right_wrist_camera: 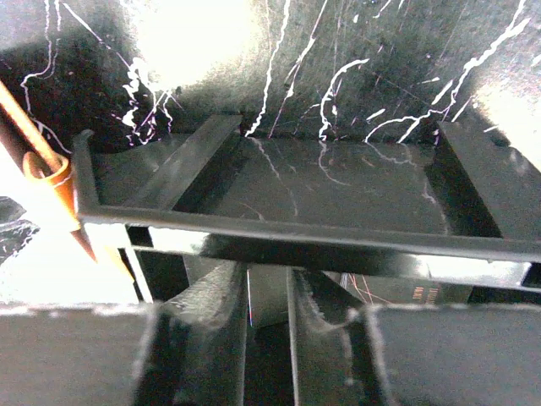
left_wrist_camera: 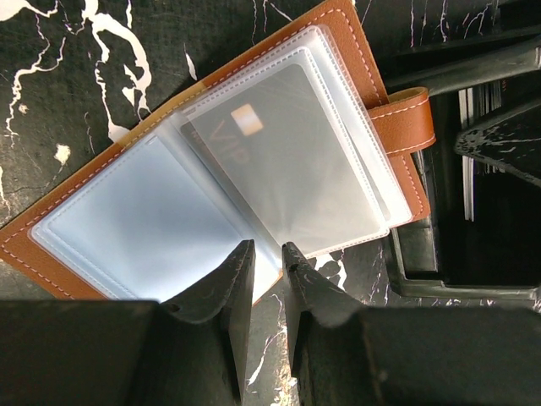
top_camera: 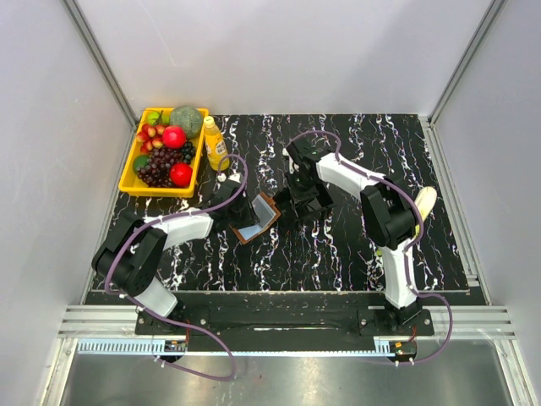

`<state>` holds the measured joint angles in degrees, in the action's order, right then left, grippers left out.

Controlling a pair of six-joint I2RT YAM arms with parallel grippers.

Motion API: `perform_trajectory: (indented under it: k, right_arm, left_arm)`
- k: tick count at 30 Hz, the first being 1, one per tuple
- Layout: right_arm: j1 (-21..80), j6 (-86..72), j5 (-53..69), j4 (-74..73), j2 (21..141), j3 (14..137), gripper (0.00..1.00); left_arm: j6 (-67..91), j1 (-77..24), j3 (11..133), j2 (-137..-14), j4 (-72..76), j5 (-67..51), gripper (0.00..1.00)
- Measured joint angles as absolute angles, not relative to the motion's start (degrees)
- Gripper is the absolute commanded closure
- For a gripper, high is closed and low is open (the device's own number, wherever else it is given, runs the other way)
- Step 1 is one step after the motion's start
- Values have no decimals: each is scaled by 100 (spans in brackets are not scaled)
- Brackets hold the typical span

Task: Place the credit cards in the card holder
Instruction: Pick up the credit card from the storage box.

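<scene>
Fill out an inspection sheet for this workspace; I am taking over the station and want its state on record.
Surface: black, white-veined mat; no spills seen.
Job's things: brown card holder lies open, a card marked VIP in one sleeve; more cards stand in the black tray beside it.
Clutter: yellow basket of fruit, yellow bottle, banana.
Grippers: left pincer appears closed on the holder's sleeve edge; right pincer narrow over the tray, grip unclear.
Cables: purple cables loop along both arms.
Surroundings: pale walls; nothing else seen.
</scene>
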<state>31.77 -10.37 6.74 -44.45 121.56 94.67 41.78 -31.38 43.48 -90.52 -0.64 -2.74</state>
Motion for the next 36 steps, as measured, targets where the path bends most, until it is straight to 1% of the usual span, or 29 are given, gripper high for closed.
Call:
perform_trajectory:
  k: [1,2,3,4,7,8,14,18,23,26,28,34,35,36]
  right_arm:
    - [3179,-1031,666,-4440,12132,9470,87]
    - [3177,-1031,672,-4442,12101,9470,88]
    - [3177,-1020,676,-4440,12062,9470,93]
    - [3177,-1011,674,-4440,12027,9470,95]
    - [3144,-1009,674,-4440,11883,9467,94]
    - [3129,-1009,696,-4431,11826,9456,92]
    - [3079,-1002,792,-4366,11692,9402,100]
    - [3059,-1009,930,-4246,11616,9258,100]
    - [3006,-1044,1378,-4152,11614,9242,100]
    - [3006,-1100,1712,-4073,11614,9229,98]
    - [3004,-1138,1868,-4001,11614,9209,100]
    - [3004,-1201,2018,-3927,11614,9174,100]
    - [3002,-1199,2040,-3920,11614,9170,100]
    - [2998,-1199,2064,-3922,11614,9168,96]
  left_arm:
    - [4178,-3138,4351,-9054,-69,-274,76]
    - [4178,-3138,4355,-9056,-75,-274,76]
    - [4178,-3138,4359,-9061,-75,-274,76]
    - [4178,-3138,4364,-9063,-75,-274,76]
    - [4178,-3129,4364,-9065,-75,-279,76]
    - [4178,-3129,4364,-9065,-75,-279,75]
    - [4178,-3114,4364,-9076,-71,-287,75]
    - [4178,-3114,4364,-9094,-73,-287,75]
    - [4178,-3107,4364,-9094,-73,-305,75]
    - [4178,-3103,4364,-9094,-75,-309,75]
    - [4178,-3103,4364,-9094,-73,-309,75]
    - [4174,-3096,4364,-9094,-80,-311,75]
    - [4169,-3092,4364,-9094,-80,-309,75]
    - [4158,-3087,4364,-9094,-80,-311,75]
